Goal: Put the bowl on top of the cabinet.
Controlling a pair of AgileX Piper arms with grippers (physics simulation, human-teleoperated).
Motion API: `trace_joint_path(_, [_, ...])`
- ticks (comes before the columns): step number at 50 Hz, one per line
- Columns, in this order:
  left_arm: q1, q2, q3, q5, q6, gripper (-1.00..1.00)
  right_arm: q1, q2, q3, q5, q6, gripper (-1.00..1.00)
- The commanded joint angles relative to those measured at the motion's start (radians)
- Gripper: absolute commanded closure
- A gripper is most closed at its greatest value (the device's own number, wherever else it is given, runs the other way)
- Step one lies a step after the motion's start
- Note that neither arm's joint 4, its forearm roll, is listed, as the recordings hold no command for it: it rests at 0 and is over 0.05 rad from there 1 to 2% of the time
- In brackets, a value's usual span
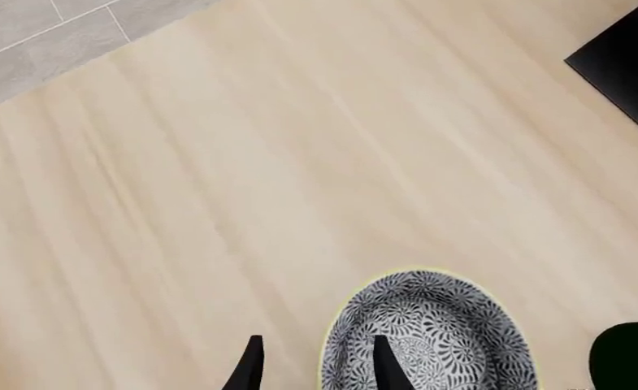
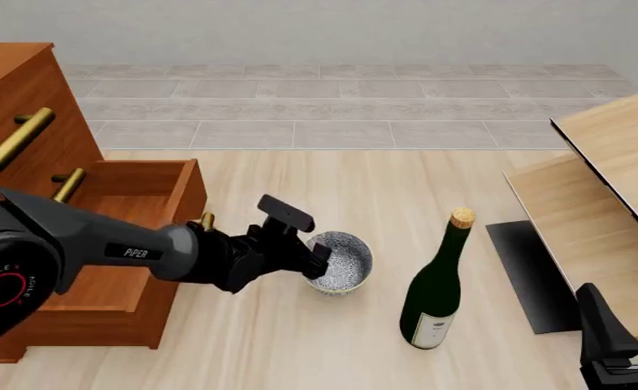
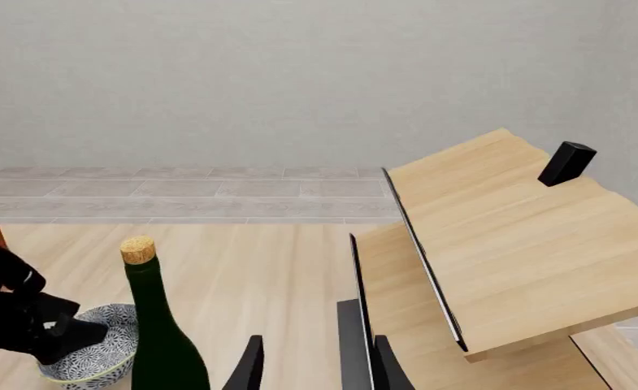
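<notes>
Left pincer [image 2: 316, 258] straddles the bowl's [image 2: 340, 262] near rim, one finger inside, one outside, jaws parted, on the bench [image 2: 405, 179] beside the bottle [image 2: 436, 284]. Actual contact is hard to judge. Right pincer [image 3: 316, 364] parted, holding nothing, mostly cut off.

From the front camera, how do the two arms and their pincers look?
The left arm is dark grey and rounded, with white "PiPER" lettering and a red ring marked "AGILEX" on its near joint. Its pincer is black and blocky. The right pincer shows only tapered black fingers and part of a blocky black base.
</notes>
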Motion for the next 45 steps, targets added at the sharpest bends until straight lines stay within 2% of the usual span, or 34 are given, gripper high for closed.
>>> trace_joint_path(1, [-0.011, 0.008, 0.0, -0.002, 0.0, -1.0, 0.0, 0.0, 0.0, 0.0, 0.0, -1.0])
trace_joint_path(13, [-0.014, 0.021, 0.01, -0.024, 0.006, -1.0, 0.0, 0.0, 0.0, 0.0, 0.0, -1.0])
trace_joint_path(14, [0.005, -0.016, 0.045, -0.077, 0.044, 1.0, 0.0, 0.0, 0.0, 0.0, 0.0, -1.0])
trace_joint_path(15, [-0.02, -0.005, 0.037, -0.055, 0.03, 1.0, 0.0, 0.0, 0.0, 0.0, 0.0, -1.0])
trace_joint_path(24, [0.029, -0.076, 0.049, -0.045, 0.016, 1.0, 0.0, 0.0, 0.0, 0.0, 0.0, -1.0])
trace_joint_path(33, [0.037, -0.302, 0.108, 0.015, -0.061, 1.0, 0.0, 0.0, 0.0, 0.0, 0.0, -1.0])
trace_joint_path(41, [0.064, -0.498, 0.163, 0.058, -0.083, 1.0, 0.0, 0.0, 0.0, 0.0, 0.0, -1.0])
trace_joint_path(45, [0.105, -0.607, 0.185, 0.087, -0.084, 1.0, 0.0, 0.0, 0.0, 0.0, 0.0, -1.0])
